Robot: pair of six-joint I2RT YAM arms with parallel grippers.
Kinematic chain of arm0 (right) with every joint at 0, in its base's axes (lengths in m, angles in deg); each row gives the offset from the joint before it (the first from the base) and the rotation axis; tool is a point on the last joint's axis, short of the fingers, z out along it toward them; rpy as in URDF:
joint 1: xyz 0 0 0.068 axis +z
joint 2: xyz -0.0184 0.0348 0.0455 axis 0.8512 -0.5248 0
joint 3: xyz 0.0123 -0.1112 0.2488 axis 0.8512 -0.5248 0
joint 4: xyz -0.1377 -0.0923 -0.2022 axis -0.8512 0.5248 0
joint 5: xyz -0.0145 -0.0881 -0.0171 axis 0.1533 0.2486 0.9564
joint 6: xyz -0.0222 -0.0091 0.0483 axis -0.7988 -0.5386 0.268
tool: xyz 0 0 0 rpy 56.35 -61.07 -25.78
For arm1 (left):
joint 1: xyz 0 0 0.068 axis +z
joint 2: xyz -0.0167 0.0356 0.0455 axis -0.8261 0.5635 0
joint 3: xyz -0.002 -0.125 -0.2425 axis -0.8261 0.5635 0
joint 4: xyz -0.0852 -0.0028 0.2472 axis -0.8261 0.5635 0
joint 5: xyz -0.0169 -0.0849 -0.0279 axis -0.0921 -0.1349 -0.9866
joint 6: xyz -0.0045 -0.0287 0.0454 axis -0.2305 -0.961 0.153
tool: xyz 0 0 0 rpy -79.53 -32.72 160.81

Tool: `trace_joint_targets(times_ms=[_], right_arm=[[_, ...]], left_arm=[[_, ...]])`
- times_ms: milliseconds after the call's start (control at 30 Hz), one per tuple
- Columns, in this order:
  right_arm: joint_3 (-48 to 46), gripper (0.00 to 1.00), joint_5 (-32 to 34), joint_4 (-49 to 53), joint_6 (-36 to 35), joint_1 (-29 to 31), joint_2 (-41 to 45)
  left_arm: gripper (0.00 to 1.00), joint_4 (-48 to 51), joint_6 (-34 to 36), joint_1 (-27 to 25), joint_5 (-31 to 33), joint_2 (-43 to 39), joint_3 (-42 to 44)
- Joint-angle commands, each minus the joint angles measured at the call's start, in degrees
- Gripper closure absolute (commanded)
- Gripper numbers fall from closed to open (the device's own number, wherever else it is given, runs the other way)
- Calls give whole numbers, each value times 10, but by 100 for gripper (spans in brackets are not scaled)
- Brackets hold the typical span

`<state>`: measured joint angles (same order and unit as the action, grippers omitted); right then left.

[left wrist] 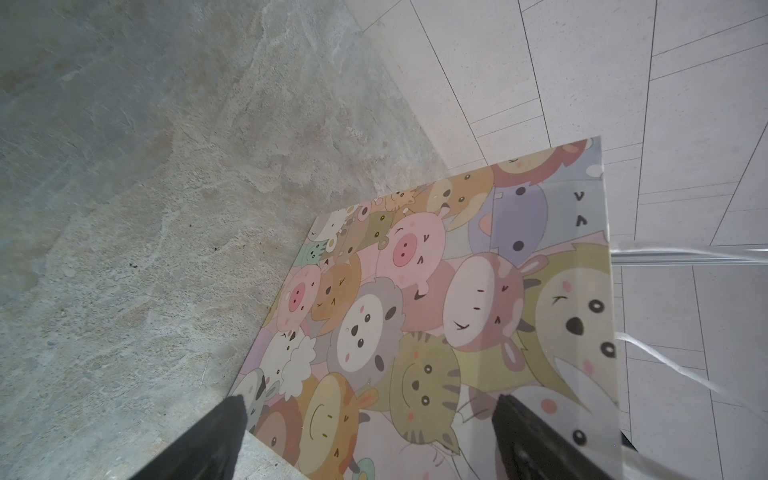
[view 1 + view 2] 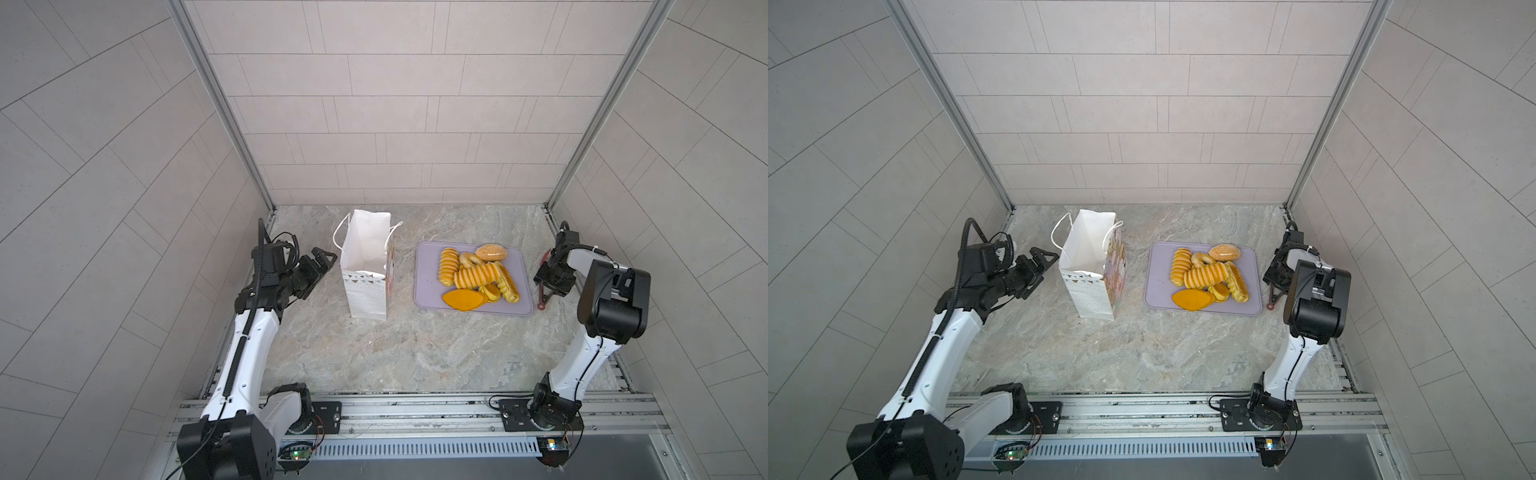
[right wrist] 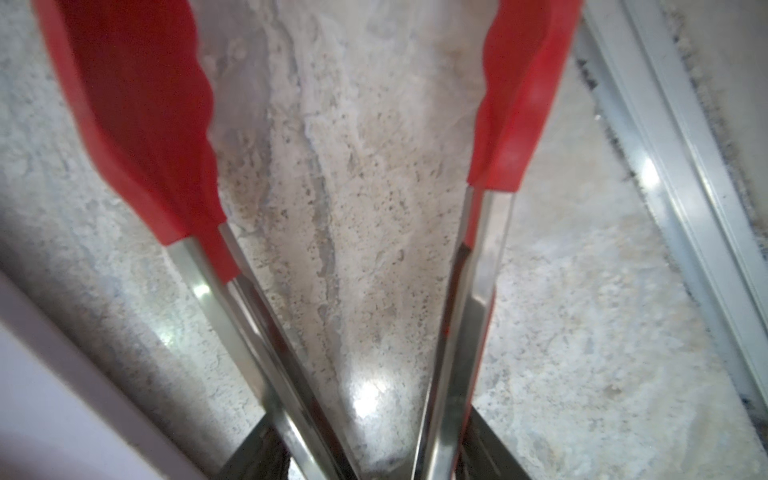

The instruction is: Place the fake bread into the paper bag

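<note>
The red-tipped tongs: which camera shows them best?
The right wrist view: the tongs fill it, with red tips and steel arms close up. Both top views show only a small part beside the tray, the rest under the right gripper. The left wrist view shows only the paper bag.

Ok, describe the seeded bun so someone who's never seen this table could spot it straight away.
On the marble table, find the lilac tray right of the upright white paper bag. The bun sits at the far edge of the bread pile, nearest the back wall. It alone is a tan dome speckled with seeds; its neighbours are seedless.
</note>
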<state>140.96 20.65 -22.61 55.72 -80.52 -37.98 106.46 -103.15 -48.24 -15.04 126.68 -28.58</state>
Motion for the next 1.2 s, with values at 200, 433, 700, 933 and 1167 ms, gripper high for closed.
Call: trace_joint_targets(times_ms=[200, 433, 700, 933, 1167], right_arm=[[-50, 51, 9, -13, 13, 12, 101], [-76, 54, 0, -26, 20, 19, 176], [-101, 54, -41, -26, 9, 41, 275], [-110, 55, -65, -11, -15, 70, 363], [-110, 54, -103, -24, -30, 112, 426]], left_arm=[[0, 4, 11, -3, 5, -15, -27], [0, -2, 11, -3, 22, -29, -26], [0, -6, 11, -3, 28, -26, -25], [0, -10, 12, -3, 31, -20, -25], [0, -18, 11, -3, 30, -9, -22]])
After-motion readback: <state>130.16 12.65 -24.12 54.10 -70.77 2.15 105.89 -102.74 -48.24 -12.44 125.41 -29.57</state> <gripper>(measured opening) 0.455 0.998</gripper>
